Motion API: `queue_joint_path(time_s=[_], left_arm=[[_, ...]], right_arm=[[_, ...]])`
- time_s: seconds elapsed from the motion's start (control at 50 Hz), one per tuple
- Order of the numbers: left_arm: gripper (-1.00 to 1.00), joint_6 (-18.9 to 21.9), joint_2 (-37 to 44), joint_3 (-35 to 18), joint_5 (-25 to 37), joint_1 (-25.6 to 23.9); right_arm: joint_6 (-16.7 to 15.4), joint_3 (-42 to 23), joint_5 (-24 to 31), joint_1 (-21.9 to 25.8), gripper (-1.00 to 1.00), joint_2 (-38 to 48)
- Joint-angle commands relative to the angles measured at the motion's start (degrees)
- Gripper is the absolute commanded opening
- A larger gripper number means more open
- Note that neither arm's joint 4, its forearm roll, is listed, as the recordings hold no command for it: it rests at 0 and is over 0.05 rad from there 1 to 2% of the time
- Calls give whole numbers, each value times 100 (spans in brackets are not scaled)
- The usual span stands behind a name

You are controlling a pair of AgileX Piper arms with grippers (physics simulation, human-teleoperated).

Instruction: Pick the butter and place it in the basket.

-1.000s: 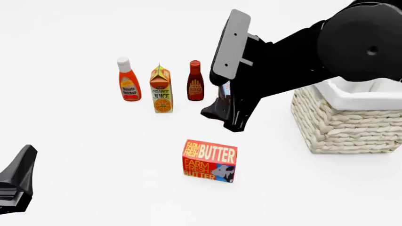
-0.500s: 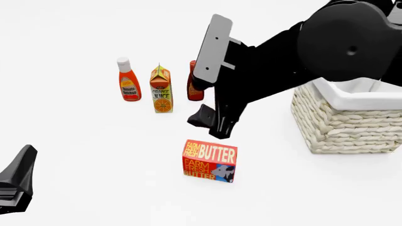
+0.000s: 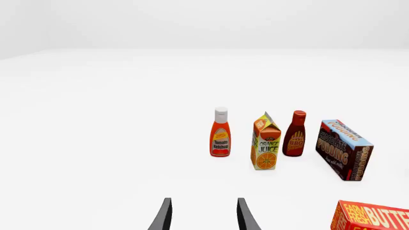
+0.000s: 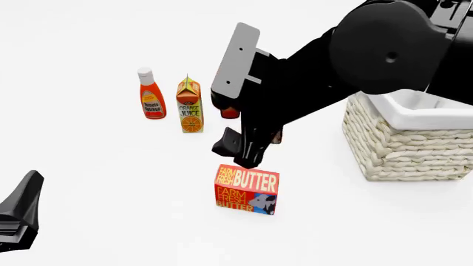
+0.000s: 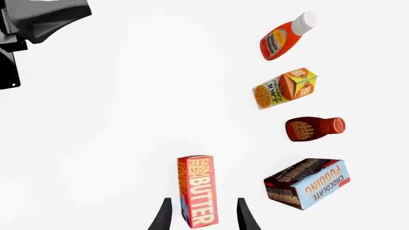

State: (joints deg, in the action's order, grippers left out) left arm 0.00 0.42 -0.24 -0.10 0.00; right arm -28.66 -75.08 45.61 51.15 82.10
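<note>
Butter (image 5: 197, 190) lies between right pincer (image 5: 200, 216) fingertips.

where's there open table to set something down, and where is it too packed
Bare table lies between the parked left gripper and the red-orange butter box, below the red ketchup bottle. Another patch separates butter from the cream woven basket. Crowded: ketchup, orange juice carton, brown BBQ bottle, brown-and-blue pudding box, under the right arm.

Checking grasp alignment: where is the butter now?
Front view: butter stands on the table near centre, left of the basket, directly under the open right gripper.
</note>
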Motion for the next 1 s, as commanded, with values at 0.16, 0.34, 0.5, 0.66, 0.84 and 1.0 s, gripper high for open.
queue_joint_path(time_s=[0.16,0.34,0.5,0.66,0.84,1.0], left_arm=[[100,0,0,0,0,0],[100,0,0,0,0,0],[100,0,0,0,0,0],[100,0,0,0,0,0],[100,0,0,0,0,0],[100,0,0,0,0,0]], right_arm=[[229,-264,291,-55,100,217],[301,-328,342,-92,100,355],[331,-356,375,-60,100,411],[329,-428,430,-65,100,451],[401,-402,464,-7,100,497],[321,-581,479,-142,100,749]])
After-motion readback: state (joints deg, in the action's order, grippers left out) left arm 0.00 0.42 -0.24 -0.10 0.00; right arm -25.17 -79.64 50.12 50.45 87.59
